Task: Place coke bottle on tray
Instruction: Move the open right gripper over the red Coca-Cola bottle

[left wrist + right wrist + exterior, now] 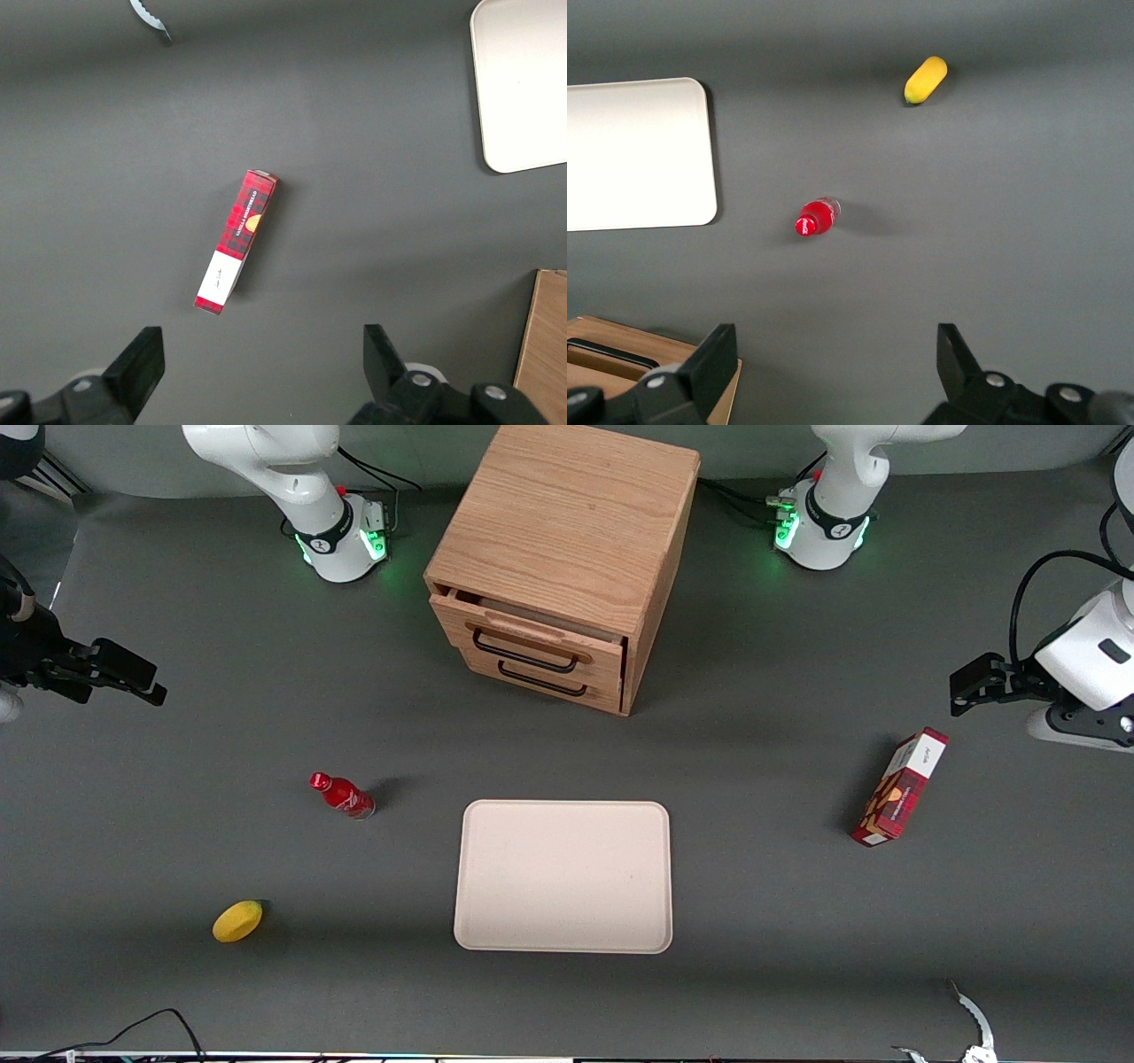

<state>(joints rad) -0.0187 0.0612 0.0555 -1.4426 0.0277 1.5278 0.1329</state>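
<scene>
Wooden drawer cabinet (567, 558) mid-tabletop; yellow lemon (237, 920) near front edge; red snack box (899, 786) toward parked arm's end.

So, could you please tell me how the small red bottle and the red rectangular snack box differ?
The small red coke bottle is round with a red cap; the red rectangular snack box is flat-sided, plaid-patterned with a white end. The bottle is smaller than the box. The bottle stands toward the working arm's end, below the open claw; the box stands toward the parked arm's end. Both are red and sit on the grey table, off the pale beige tray.
</scene>
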